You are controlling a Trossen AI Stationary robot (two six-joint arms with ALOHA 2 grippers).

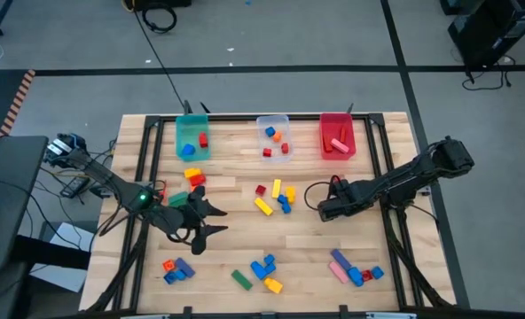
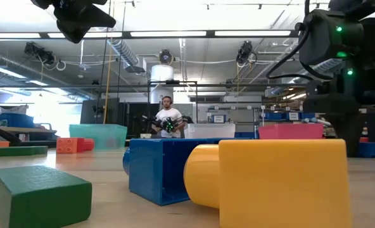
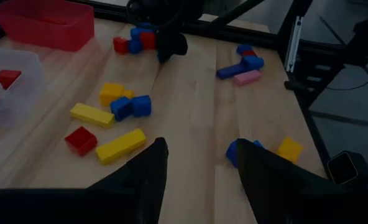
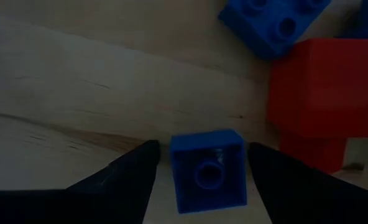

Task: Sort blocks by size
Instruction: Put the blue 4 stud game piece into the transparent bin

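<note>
Two arms are over my counter (image 1: 245,177). My right tool (image 4: 199,171) sits low at the middle cluster, its fingers spread with a small blue block (image 4: 207,169) between them, hollow underside facing the camera; I cannot tell whether the fingers touch it. Just beside it are a red block (image 4: 324,87) and another blue block (image 4: 274,22).

My left tool (image 3: 199,168) hangs above the counter left of centre, fingers spread and holding nothing. Ahead of it I see yellow bars (image 3: 120,145), a red cube (image 3: 80,139) and a pair of blue cubes (image 3: 132,106).

Along the far edge stand the teal bin (image 1: 192,137), holding a blue and a red piece, the clear bin (image 1: 274,137) with a few small red, blue and orange pieces, and the red bin (image 1: 337,136) with a pink bar.

Other blocks lie in loose groups: near the front left (image 1: 177,269), front middle (image 1: 262,270) and front right (image 1: 355,268).
</note>
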